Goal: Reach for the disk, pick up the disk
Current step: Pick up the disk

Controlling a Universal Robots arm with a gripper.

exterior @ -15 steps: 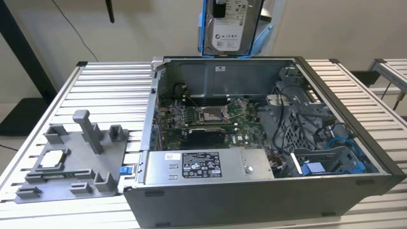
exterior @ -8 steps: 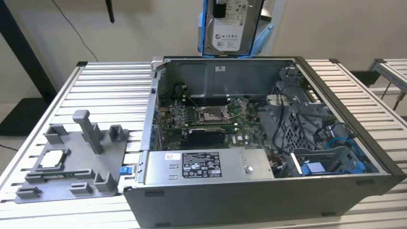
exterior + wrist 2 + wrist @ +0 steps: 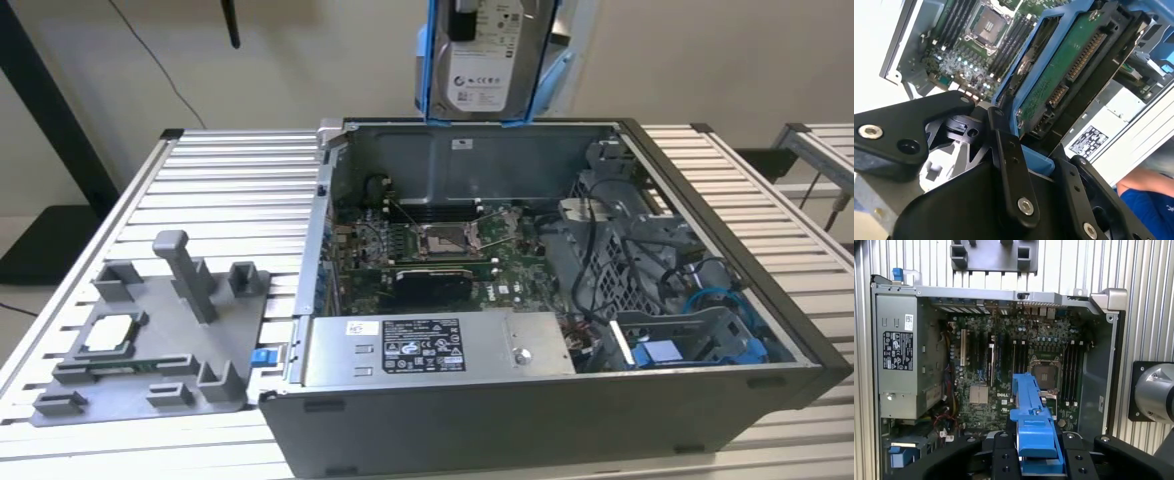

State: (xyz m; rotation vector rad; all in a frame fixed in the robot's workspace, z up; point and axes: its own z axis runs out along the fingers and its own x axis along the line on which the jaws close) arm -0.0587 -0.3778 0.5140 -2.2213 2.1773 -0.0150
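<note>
- Here the gripper (image 3: 1026, 150) has its black fingers (image 3: 1009, 165) closed on the disk (image 3: 481, 62), pinching the blue bracket (image 3: 1036, 427) at its end.
- The disk hangs upright in the air above the rear wall of the case (image 3: 727, 380), clear of it, label facing the exterior view.
- In the second wrist view its green circuit side and connector (image 3: 1081, 57) show.
- Below, in the open case, lie the motherboard (image 3: 1004, 370) with the bare socket (image 3: 1044, 372).
- The grey box (image 3: 434, 345) sits along the case's near edge.
- Beside the case, at the exterior view's left, a grey fixture (image 3: 154, 335) rests on the slatted table (image 3: 214, 180), a small silver chip (image 3: 110, 333) lying on it.
</note>
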